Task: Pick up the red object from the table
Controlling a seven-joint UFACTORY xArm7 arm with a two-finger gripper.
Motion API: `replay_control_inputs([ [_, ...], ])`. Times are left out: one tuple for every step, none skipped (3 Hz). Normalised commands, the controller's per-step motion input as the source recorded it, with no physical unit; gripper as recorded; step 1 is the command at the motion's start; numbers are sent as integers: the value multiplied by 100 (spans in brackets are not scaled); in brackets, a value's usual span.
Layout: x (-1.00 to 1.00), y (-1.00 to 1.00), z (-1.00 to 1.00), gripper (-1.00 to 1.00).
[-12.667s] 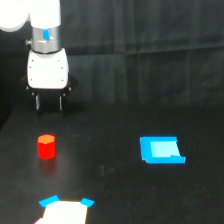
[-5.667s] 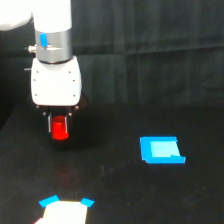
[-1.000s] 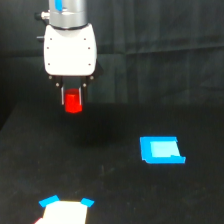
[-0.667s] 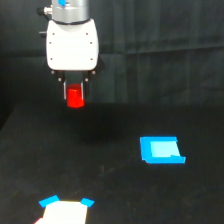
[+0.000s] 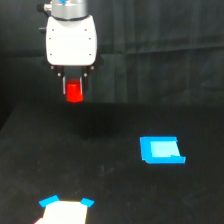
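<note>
White xArm gripper (image 5: 74, 89) hangs above matte black cloth-covered bench (image 5: 110, 195); jaws closed on small bright red-orange block (image 5: 74, 91), held clear of bench surface, so pick appears complete; flat blue rectangle (image 5: 161, 150) lies well apart at exterior view's right; white blue-cornered card (image 5: 65, 210) near bottom edge.

Only one camera watches me: an exterior view in front of my arm, raised a little, looking down across the table (image 5: 115, 165) at middling range. My gripper (image 5: 74, 91) hangs toward its upper left.
</note>
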Motion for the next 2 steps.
replay_control_inputs([
  [64,-24,-11,-100],
  [51,-20,-59,-100],
])
